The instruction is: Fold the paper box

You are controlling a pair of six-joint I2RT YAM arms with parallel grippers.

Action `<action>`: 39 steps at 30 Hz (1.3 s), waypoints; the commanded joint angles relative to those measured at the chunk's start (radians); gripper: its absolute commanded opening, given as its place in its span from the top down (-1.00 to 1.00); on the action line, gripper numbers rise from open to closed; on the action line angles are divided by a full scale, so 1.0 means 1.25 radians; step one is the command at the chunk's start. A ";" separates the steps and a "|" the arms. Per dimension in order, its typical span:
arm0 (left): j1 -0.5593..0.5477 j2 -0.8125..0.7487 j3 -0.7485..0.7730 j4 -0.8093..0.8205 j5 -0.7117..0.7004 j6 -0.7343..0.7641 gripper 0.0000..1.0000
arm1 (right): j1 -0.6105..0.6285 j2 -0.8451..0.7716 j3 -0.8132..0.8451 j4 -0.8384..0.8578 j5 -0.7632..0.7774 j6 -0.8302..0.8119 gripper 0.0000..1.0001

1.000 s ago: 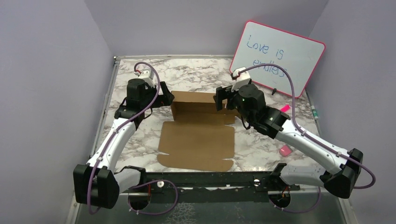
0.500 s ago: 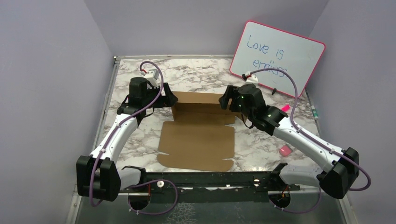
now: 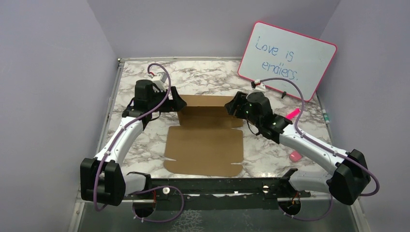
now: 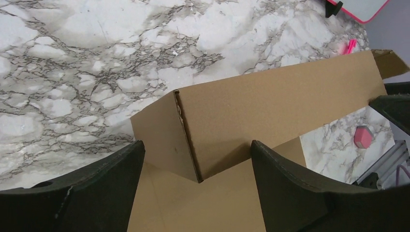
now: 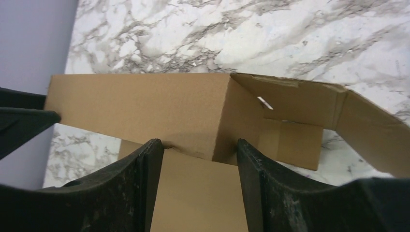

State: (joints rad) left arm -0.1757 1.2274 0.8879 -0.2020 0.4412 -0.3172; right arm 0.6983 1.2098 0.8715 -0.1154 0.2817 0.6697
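Marble table (image 3: 203, 79), lilac walls. Paper box (image 3: 205, 140) mid-table, back wall raised, front panel flat. Left gripper (image 4: 196, 159) and right gripper (image 5: 199, 159) straddling rear corners, left corner clamped, right jaws closing. Step, judged: squaring side walls. Next: tuck flaps.

Paper box (image 3: 205, 130) mid-table, between 2 claws; whiteboard (image 3: 286, 60) behind right.
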 commanded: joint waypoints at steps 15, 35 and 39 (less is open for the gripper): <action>0.025 -0.011 -0.021 -0.010 0.019 0.006 -0.61 | -0.097 0.020 -0.111 0.367 -0.241 0.005 -0.01; 0.041 0.016 -0.022 -0.010 0.033 -0.002 -0.60 | -0.107 -0.017 -0.409 0.556 -0.022 -0.007 -0.38; 0.040 0.016 -0.022 -0.009 0.038 -0.003 -0.61 | -0.108 0.113 -0.408 0.652 0.016 0.045 -0.38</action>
State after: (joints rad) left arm -0.1368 1.2350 0.8761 -0.1974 0.4831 -0.3309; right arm 0.5674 1.2346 0.3592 0.5007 0.2104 0.6510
